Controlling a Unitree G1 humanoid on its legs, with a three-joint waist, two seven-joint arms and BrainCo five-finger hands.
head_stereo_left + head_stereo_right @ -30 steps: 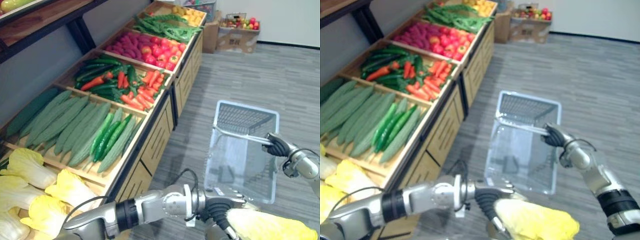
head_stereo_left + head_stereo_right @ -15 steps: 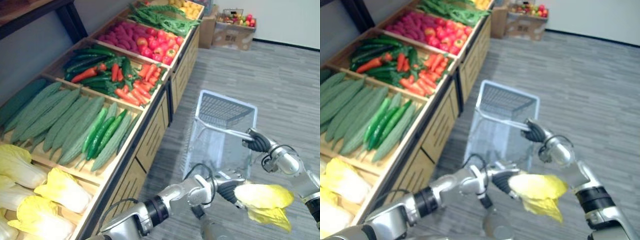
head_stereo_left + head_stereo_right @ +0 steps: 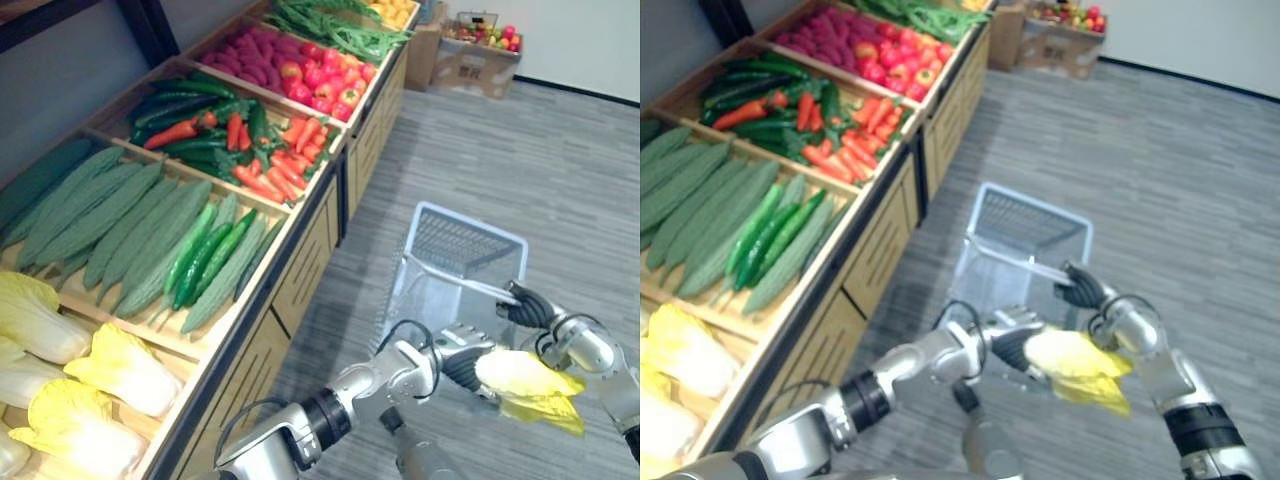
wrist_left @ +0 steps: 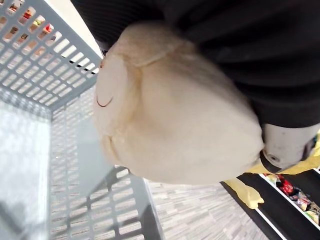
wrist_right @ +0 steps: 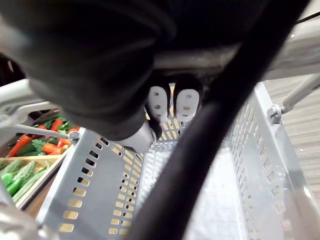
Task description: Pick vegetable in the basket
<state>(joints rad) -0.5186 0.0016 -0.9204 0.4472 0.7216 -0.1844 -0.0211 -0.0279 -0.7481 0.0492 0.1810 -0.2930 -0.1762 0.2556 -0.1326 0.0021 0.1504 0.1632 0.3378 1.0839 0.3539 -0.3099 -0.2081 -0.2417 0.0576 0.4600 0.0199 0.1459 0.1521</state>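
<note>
**Cabbage brought up to the basket's near rim**

The wooden produce stand [image 3: 300, 222] runs along the left. Its nearest bin holds pale stand cabbages [image 3: 120, 370], with cucumbers [image 3: 210, 255] in the next bin farther on. To its right, above the grey floor [image 3: 560, 170], hangs the pale mesh basket [image 3: 466, 214], which I carry by its wire handle [image 3: 455, 275].

The yellow cabbage [image 3: 520, 372] I am moving sits at the basket's near right corner, just beside the right hand [image 3: 530, 305]. I judge it level with or just over the rim, not yet inside. The left wrist view shows its cut base with the basket's mesh wall and bottom beyond.

The left hand [image 3: 462, 366] has its fingers wrapped round the cabbage's stem end. The right hand is closed round the handle.

A second ago the cabbage was well nearer to me than the basket, clear of its near wall. Half a second ago it had closed in. The head camera also shifted, so I measure this against the basket.

The carry is nearly done. What remains, I judge, is moving the cabbage over the opening and letting go, while minding the right hand close by.
</note>
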